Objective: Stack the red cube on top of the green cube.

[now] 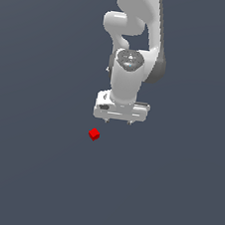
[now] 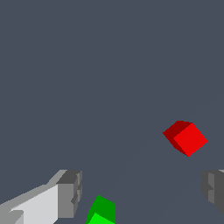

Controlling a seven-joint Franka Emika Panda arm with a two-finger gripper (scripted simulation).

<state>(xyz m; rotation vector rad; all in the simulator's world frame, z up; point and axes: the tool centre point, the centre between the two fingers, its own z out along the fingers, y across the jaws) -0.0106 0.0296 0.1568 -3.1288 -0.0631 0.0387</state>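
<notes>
The red cube (image 1: 94, 134) lies on the dark floor, just below and toward the exterior view's left of my white gripper (image 1: 118, 121). In the wrist view the red cube (image 2: 186, 138) sits apart from both fingers, turned at an angle. The green cube (image 2: 101, 211) shows only in the wrist view, partly cut off at the frame edge, beside one grey fingertip (image 2: 70, 192). In the exterior view the arm hides the green cube. My gripper (image 2: 142, 190) is open with nothing between its fingers.
The white arm (image 1: 137, 37) rises behind the gripper. A plain dark grey floor (image 1: 26, 173) surrounds everything.
</notes>
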